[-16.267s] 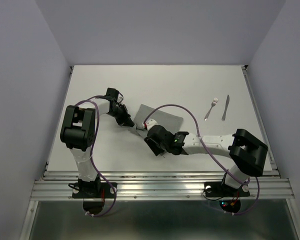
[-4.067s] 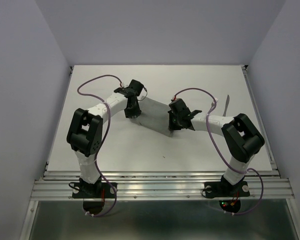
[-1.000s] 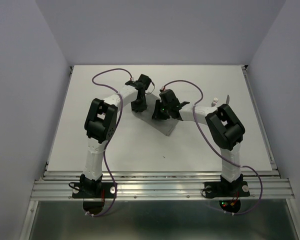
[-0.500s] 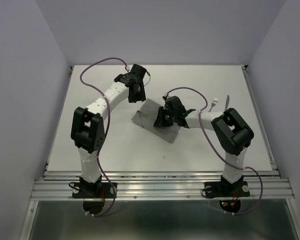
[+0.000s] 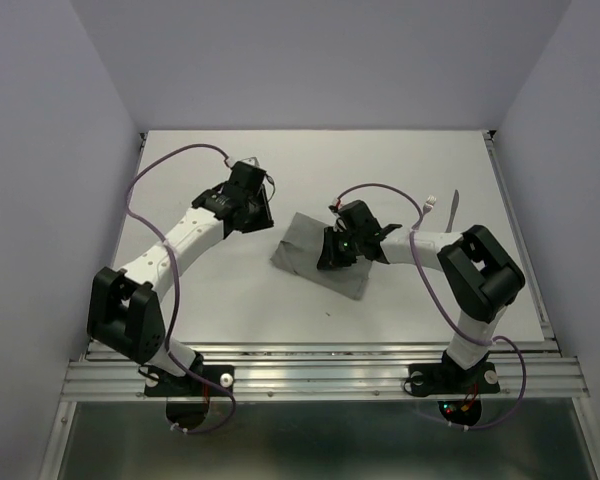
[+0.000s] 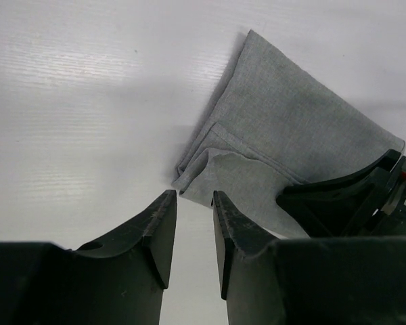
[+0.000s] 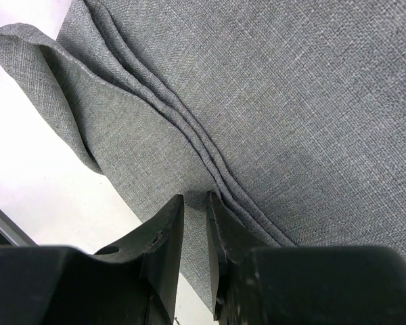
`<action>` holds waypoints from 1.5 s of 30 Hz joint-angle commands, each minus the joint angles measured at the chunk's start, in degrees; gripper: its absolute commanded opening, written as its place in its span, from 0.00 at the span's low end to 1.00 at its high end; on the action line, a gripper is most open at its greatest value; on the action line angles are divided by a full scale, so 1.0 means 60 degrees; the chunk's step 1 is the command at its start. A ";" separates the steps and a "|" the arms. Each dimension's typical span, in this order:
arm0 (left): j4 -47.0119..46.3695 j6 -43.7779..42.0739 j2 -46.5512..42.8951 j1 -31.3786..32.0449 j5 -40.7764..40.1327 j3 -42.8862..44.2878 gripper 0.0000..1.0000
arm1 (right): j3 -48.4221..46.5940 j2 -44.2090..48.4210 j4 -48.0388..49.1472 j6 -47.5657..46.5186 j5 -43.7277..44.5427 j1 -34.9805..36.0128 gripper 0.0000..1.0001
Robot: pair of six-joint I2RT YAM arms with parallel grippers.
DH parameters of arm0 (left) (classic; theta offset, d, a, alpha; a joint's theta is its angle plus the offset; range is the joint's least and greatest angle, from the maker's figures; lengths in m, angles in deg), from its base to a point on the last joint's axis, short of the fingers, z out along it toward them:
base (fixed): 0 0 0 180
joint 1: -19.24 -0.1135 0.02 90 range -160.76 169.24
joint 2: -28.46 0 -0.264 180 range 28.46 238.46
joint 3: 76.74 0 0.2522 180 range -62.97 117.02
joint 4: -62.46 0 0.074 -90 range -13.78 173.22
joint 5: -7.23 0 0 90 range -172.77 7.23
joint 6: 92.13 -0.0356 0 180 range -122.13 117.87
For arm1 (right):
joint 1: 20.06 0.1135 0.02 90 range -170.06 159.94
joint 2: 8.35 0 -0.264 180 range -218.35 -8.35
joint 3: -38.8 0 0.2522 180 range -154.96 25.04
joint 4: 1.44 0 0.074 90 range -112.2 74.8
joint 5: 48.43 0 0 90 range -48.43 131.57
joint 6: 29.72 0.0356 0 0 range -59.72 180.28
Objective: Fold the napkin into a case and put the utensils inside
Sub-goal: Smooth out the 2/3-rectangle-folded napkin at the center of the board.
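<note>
Pinning the napkin [image 5: 300, 245], folded in flat layers on the tabletop [image 5: 380, 170], beside its stacked hems under the slightly parted fingertips of the right gripper [image 7: 194, 200] (probably so the folds cannot spring apart), with jaws of the left gripper [image 6: 193, 200] parted and empty just beside the napkin's nearest corner.

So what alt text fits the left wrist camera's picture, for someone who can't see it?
A folded grey napkin lies on a white table, its near corner just beyond the open, empty left gripper. At the right edge, the black right gripper rests on the napkin.
</note>
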 commanded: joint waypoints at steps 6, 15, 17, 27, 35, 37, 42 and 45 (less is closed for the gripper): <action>-0.1890 0.0666 -0.0713 0.0118 0.0598 -0.1942 0.36 | 0.0124 -0.0020 -0.0863 -0.0342 0.0186 0.0026 0.26; -0.2315 0.0475 0.0223 0.0367 0.0984 -0.2250 0.40 | 0.0212 0.0010 -0.0863 -0.0328 0.0245 0.0026 0.26; -0.2316 0.0388 0.0575 0.0367 0.0968 -0.2104 0.43 | 0.0197 0.0010 -0.0877 -0.0313 0.0260 0.0026 0.26; -0.2242 -0.0023 0.1441 0.0367 0.0968 -0.1444 0.18 | 0.0110 0.0010 -0.0965 -0.0284 0.0333 0.0026 0.26; -0.2315 -0.0184 0.1851 0.0367 0.1086 -0.0961 0.00 | 0.0051 0.0010 -0.1024 -0.0284 0.0377 0.0026 0.26; -0.2374 -0.0257 0.1953 0.0353 0.1100 -0.0902 0.00 | 0.0051 0.0024 -0.1024 -0.0269 0.0392 0.0026 0.26; -0.2374 -0.0389 0.2422 0.0367 0.1130 -0.0566 0.00 | 0.0066 0.0083 -0.1053 -0.0269 0.0479 0.0026 0.26; -0.2301 -0.0448 0.2641 0.0367 0.1130 -0.0419 0.00 | 0.0051 0.0112 -0.1082 -0.0255 0.0523 0.0026 0.26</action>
